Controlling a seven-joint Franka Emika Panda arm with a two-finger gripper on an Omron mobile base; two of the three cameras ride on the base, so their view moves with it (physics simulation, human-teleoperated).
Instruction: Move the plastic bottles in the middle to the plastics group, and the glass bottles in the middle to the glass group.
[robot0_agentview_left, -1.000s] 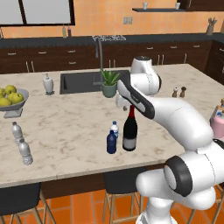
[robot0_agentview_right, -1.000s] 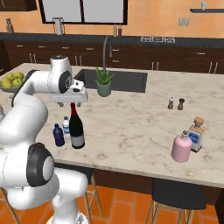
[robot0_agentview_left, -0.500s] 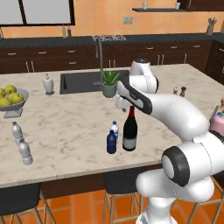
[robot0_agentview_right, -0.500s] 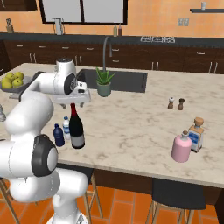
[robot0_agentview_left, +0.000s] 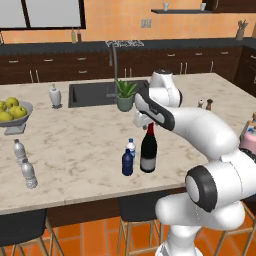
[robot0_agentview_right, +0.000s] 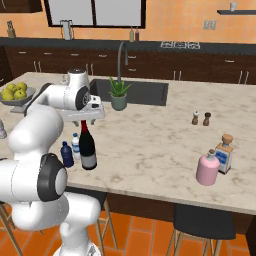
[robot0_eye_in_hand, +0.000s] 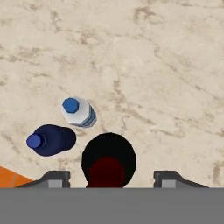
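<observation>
The tall dark wine bottle (robot0_agentview_left: 148, 152) with a red neck stands mid-counter, near the front edge. Just left of it are the opaque dark blue bottle (robot0_agentview_left: 127, 163) and the clear bottle with a blue cap (robot0_agentview_left: 131, 148). My gripper (robot0_agentview_left: 144, 123) hangs open just above the wine bottle's neck. In the hand view the wine bottle's red top (robot0_eye_in_hand: 108, 165) lies between my spread fingertips (robot0_eye_in_hand: 55, 178), with the clear bottle (robot0_eye_in_hand: 79, 111) and the dark blue bottle (robot0_eye_in_hand: 50, 140) to its left. Two greyish ribbed water bottles (robot0_agentview_left: 23, 162) stand at the far left. The squat pink container (robot0_agentview_right: 207, 168) is at the right.
A potted plant (robot0_agentview_left: 124, 96) stands by the sink (robot0_agentview_left: 90, 93) behind my hand. A fruit bowl (robot0_agentview_left: 12, 113) and a soap dispenser (robot0_agentview_left: 55, 95) are at the back left. Salt and pepper shakers (robot0_agentview_right: 200, 118) and an amber-topped bottle (robot0_agentview_right: 224, 153) stand to the right.
My hand has come down a little over the wine bottle's neck. The bottles have not moved.
</observation>
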